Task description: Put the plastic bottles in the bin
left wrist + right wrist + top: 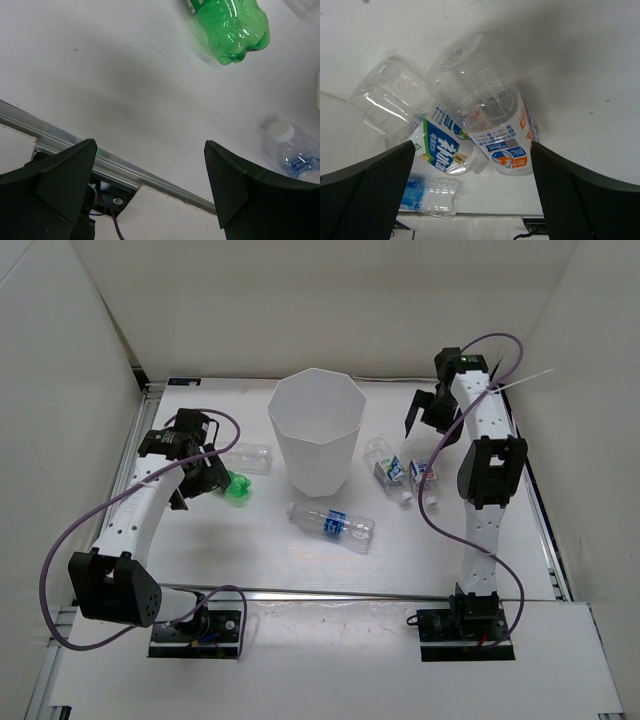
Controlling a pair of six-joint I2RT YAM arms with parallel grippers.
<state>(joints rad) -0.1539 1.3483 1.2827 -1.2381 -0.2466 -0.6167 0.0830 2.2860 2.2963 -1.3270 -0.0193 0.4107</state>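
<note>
The white faceted bin [315, 455] stands at the middle back. A green bottle [237, 488] lies left of it, with a clear unlabelled bottle [250, 456] just behind. A labelled bottle [332, 524] lies in front of the bin. Two labelled bottles [385, 465] [420, 476] lie side by side to its right. My left gripper [205, 476] is open and empty, hovering beside the green bottle [230, 27]; a white-capped bottle [292, 150] shows at the right in the left wrist view. My right gripper [420, 420] is open and empty above the two bottles [495, 115] [415, 115].
White enclosure walls stand on the left, back and right. An aluminium rail [330, 595] runs along the table's near edge, also in the left wrist view [125, 170]. Purple cables [60, 540] loop beside both arms.
</note>
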